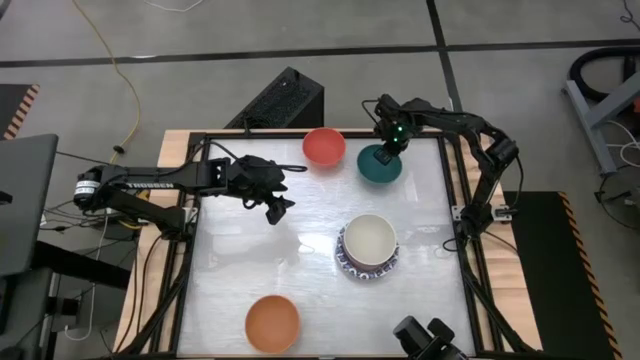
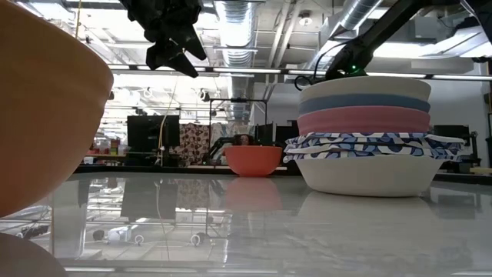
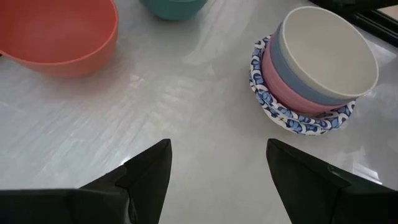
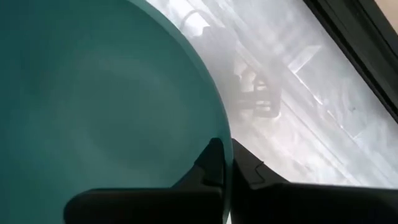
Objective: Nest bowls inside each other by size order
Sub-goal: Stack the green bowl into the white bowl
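Open tabletop [image 1: 250, 260] lies left of the bowl stack [image 1: 368, 246]; red bowl [image 1: 323, 146] and teal bowl [image 1: 380, 166] crowd the far edge

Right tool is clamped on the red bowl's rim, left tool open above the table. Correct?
Not quite. The right tool is clamped on the teal bowl's rim, as the right wrist view shows; the red bowl sits untouched beside it. The left tool is open above the table, as stated.
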Motion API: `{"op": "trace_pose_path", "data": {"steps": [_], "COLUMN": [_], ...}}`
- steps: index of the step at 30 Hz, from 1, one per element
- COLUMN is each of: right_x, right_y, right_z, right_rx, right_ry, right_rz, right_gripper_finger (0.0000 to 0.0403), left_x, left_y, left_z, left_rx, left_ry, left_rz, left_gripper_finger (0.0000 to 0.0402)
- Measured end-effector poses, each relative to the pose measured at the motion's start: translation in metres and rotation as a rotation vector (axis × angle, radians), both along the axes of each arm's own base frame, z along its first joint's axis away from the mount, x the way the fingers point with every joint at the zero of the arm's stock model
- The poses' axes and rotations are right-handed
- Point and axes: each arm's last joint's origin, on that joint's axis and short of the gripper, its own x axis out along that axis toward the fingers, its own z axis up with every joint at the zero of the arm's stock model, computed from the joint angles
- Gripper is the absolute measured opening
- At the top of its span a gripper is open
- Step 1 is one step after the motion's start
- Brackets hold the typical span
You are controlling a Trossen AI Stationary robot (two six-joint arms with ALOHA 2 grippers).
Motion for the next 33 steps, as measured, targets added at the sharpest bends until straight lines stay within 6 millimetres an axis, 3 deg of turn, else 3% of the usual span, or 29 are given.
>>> {"op": "trace_pose_path", "data": {"steps": [11,21,33], "right_x": [0.001,0.009,0.005], "right_y": [-0.002,-0.012,-0.018], "right_z": [0.003,0.031,0.066], "right_rx": [0.039,-0.026,-0.029], "right_ry": [-0.047,-0.096,-0.092], "right_rz": [-0.022,-0.023,-0.018], "right_gripper_finger": [0.0008,0.0008,0.0008], "left_x": [0.0,0.0,0.0], "left_y": [0.0,0.0,0.0], "left_z": [0.0,0.0,0.0], "left_rx": [0.002,0.002,0.001], "left_ry": [0.001,0.0,0.0], "left_rz": [-0.001,-0.001,0.0], "left_gripper_finger": [0.0251,0.0251,0.0251]}}
